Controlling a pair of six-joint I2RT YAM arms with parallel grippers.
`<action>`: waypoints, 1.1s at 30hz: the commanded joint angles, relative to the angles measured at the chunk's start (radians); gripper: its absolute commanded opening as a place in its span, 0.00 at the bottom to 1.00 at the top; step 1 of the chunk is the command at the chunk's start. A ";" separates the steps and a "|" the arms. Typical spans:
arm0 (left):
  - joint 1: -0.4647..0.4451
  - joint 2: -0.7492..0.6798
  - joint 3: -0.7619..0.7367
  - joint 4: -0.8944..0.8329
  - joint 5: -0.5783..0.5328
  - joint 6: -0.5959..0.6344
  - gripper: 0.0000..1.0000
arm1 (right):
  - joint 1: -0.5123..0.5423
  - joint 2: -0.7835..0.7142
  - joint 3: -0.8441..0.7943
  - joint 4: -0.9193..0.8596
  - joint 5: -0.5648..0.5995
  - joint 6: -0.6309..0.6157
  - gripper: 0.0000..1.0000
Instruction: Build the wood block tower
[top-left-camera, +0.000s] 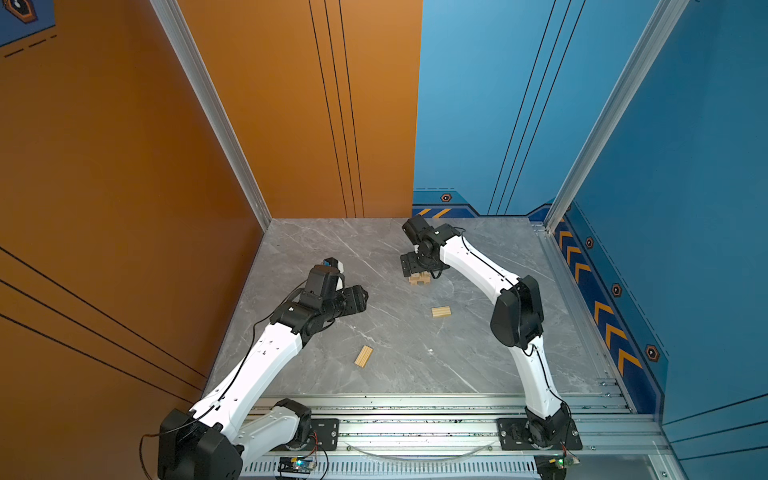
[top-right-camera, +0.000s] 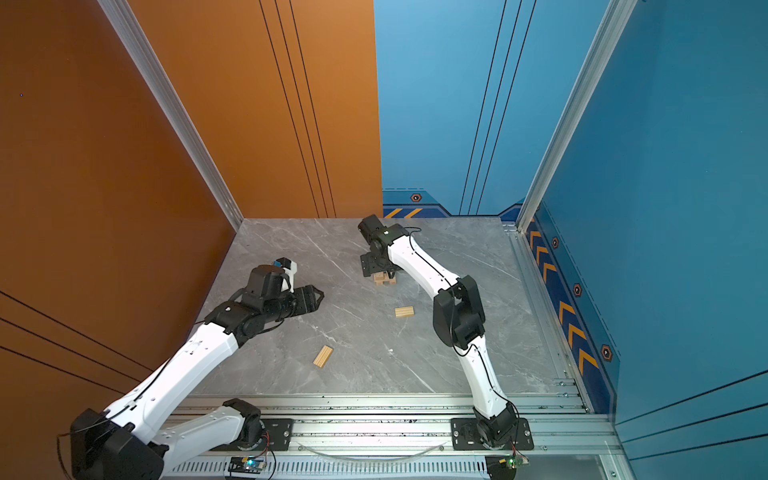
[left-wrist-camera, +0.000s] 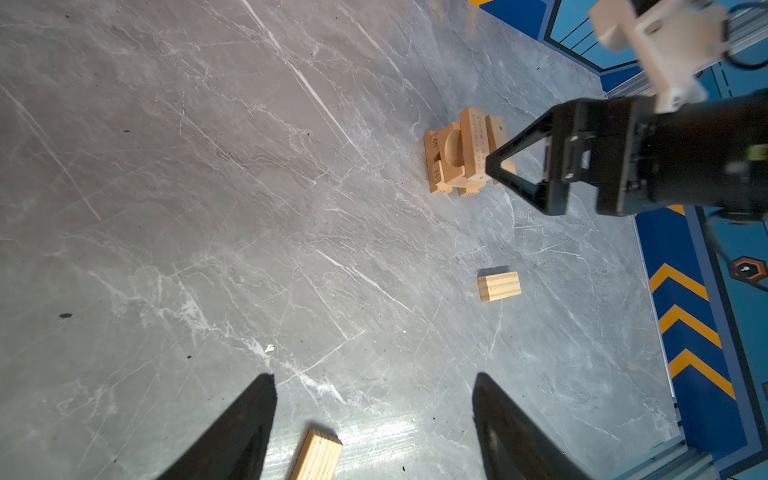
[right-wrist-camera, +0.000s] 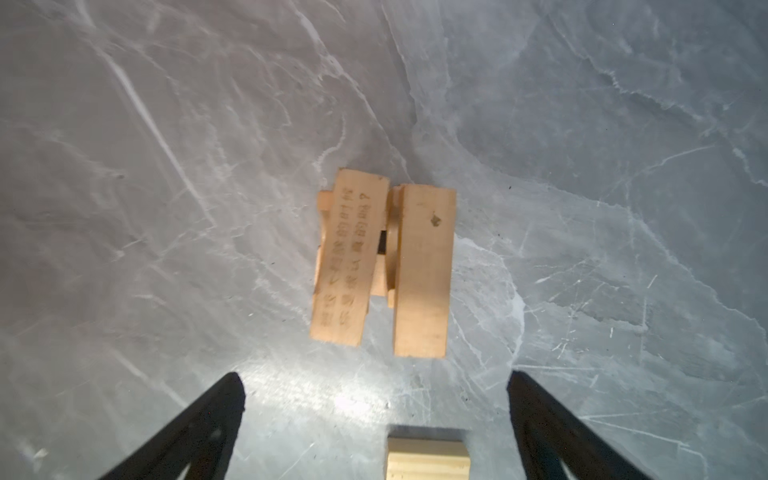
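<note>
Black fingers of my left gripper stood well apart in the left wrist view, gripping nothing. Through the gap a grooved slab showed, lying flat on the grey marble table. My right gripper was spread wide too and empty, with a second slab showing through its gap and the tower just past the fingertips.

Only the right wrist view showed the tower's top: two bars side by side, one printed with rows of characters, the other plain with a dark speck, a narrow slot between them. Only the left wrist view showed the tower from the side: a half-ring arch under the bars, figures stamped on lower block ends, and my right gripper's finger overlapping its edge. Whether it touched I could not tell.

In both top views, taking the far wall as twelve, the tower sat toward twelve o'clock of the table's middle, mostly hidden beneath my right gripper. The second slab lay near three o'clock, the grooved slab near seven, my left gripper near nine.
</note>
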 joint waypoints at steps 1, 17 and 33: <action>0.008 -0.038 -0.018 0.017 0.028 0.001 0.77 | 0.003 -0.096 -0.032 -0.035 -0.044 -0.007 1.00; -0.188 -0.194 -0.091 0.005 -0.034 -0.047 0.98 | 0.025 -0.504 -0.582 0.107 0.003 0.086 1.00; -0.644 -0.266 -0.215 0.059 -0.331 -0.096 0.98 | 0.010 -0.665 -0.997 0.308 -0.089 0.107 0.95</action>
